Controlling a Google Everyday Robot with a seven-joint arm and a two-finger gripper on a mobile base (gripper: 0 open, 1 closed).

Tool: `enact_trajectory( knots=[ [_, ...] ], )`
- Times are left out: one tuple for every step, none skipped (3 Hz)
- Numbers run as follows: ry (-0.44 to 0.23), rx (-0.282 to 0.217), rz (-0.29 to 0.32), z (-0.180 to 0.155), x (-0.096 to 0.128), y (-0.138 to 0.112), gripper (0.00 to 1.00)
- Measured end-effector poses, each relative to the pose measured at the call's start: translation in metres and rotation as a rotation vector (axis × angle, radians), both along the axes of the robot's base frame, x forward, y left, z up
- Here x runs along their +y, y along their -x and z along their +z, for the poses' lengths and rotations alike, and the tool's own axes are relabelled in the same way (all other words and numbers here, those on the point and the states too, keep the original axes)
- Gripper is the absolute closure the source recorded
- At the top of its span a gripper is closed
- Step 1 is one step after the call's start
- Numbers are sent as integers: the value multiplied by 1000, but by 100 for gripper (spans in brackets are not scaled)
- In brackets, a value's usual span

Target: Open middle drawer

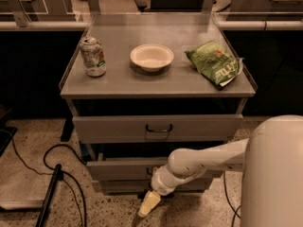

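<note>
Below the middle drawer [118,168] hangs the gripper [148,204].

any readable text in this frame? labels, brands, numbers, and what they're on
No text can be read in this view.
Can: printed label, too blurred to read.
Green chip bag: light lettering, too blurred to read.
Bowl: no text.
Top drawer and middle drawer: no labels on the fronts.
Gripper, low in front of the middle drawer, pointing at the floor: no markings.
</note>
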State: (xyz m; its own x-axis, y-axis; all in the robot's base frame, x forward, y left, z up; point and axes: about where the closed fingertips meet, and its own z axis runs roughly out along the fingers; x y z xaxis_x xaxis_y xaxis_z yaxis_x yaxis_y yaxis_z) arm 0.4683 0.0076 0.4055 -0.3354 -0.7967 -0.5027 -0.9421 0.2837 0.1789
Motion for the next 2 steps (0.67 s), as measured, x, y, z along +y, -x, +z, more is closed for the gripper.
enact_trajectory(
  knots=[
    [0, 0, 0, 3, 0, 0, 0],
    [-11, 72, 10, 6, -7, 31, 0]
  ],
)
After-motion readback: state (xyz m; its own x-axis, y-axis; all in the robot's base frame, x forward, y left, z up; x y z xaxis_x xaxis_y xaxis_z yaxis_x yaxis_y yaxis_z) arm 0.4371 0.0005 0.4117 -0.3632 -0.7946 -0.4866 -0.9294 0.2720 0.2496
